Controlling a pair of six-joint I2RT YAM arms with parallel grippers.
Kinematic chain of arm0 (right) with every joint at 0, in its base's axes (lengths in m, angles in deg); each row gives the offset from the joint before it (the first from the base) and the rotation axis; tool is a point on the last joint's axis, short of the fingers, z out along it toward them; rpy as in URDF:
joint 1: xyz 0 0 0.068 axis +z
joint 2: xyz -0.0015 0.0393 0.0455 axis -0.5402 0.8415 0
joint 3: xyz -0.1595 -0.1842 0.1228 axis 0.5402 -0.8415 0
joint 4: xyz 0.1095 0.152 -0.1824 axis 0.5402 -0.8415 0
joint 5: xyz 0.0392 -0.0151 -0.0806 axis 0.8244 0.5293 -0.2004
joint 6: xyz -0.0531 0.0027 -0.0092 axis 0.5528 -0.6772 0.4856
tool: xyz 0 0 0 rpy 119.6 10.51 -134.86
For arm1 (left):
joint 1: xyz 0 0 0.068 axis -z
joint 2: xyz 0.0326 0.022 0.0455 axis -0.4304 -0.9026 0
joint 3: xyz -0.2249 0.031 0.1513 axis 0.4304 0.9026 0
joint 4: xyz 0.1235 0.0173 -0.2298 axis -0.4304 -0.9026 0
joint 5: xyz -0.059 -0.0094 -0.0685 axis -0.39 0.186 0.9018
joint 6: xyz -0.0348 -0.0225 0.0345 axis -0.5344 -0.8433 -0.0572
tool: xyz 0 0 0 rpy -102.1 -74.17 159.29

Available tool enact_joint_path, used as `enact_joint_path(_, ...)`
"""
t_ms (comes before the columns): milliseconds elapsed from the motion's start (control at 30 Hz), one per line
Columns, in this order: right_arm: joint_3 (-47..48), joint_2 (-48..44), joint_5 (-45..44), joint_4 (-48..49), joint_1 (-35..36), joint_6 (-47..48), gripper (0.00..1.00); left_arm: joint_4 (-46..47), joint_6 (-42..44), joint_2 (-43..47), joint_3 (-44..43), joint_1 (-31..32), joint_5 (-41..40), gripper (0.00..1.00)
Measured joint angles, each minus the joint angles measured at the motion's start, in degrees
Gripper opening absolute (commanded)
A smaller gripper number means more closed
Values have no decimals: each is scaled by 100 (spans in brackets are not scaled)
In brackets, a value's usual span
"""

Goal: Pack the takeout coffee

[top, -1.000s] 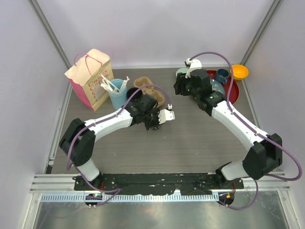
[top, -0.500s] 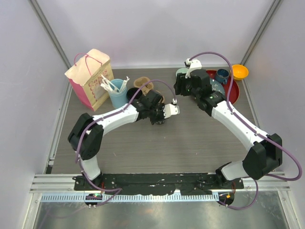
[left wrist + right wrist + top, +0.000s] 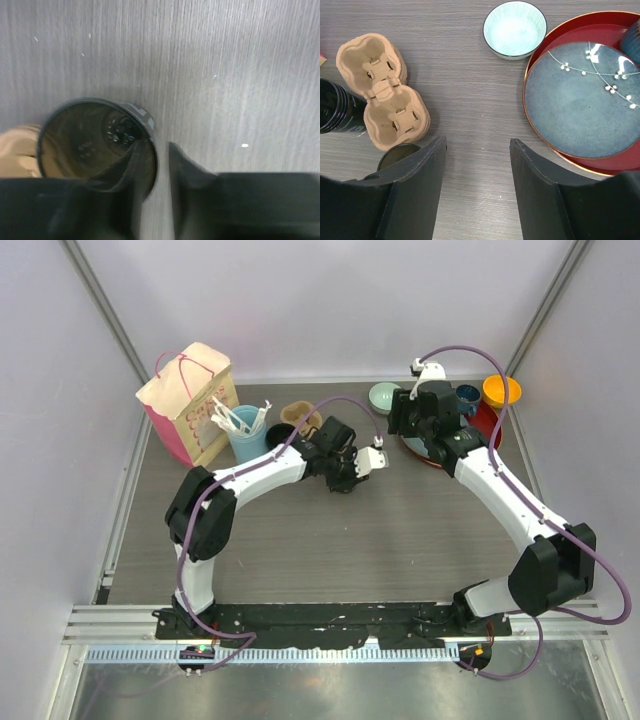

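Cup (image 3: 75, 140) (black, open-topped) with left fingers (image 3: 192, 177) astride rim

The left tool (image 3: 154, 150) partly hides a blurred, seemingly black cup (image 3: 75, 140).

Table (image 3: 420, 540): dark grey wood-grain top. Lying directly on it:
- pink-and-tan paper bag (image 3: 185, 405), 10 o'clock corner
- light-blue utensil cup (image 3: 246, 438), just beside the bag
- cardboard cup carrier (image 3: 382, 97), 11 o'clock
- black cup (image 3: 280, 434), just beside the carrier
- open-topped black cup (image 3: 95, 145), near centre
- pale green bowl (image 3: 384, 397), 12 o'clock
- red tray (image 3: 557, 32), 2 o'clock
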Motion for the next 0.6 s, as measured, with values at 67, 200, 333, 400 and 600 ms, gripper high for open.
enact_joint_path(67, 0, -9, 4, -2, 4, 2, 59, -52, 28, 0, 0, 0, 24, 54)
enact_joint_path(200, 0, -9, 66, -22, 7, 2, 59, -271, -28, 9, -20, 0, 35, 59)
enact_joint_path(333, 0, -9, 155, -28, 7, 0, 59, -671, -177, 61, -339, 0, 24, 60)
enact_joint_path(400, -4, -9, 216, -26, 7, 2, 59, -872, -323, 151, -675, 0, -9, 62)
enact_joint_path(600, -144, -9, 424, -26, 7, 28, 59, -1012, -691, 791, -1202, -295, -348, 48)
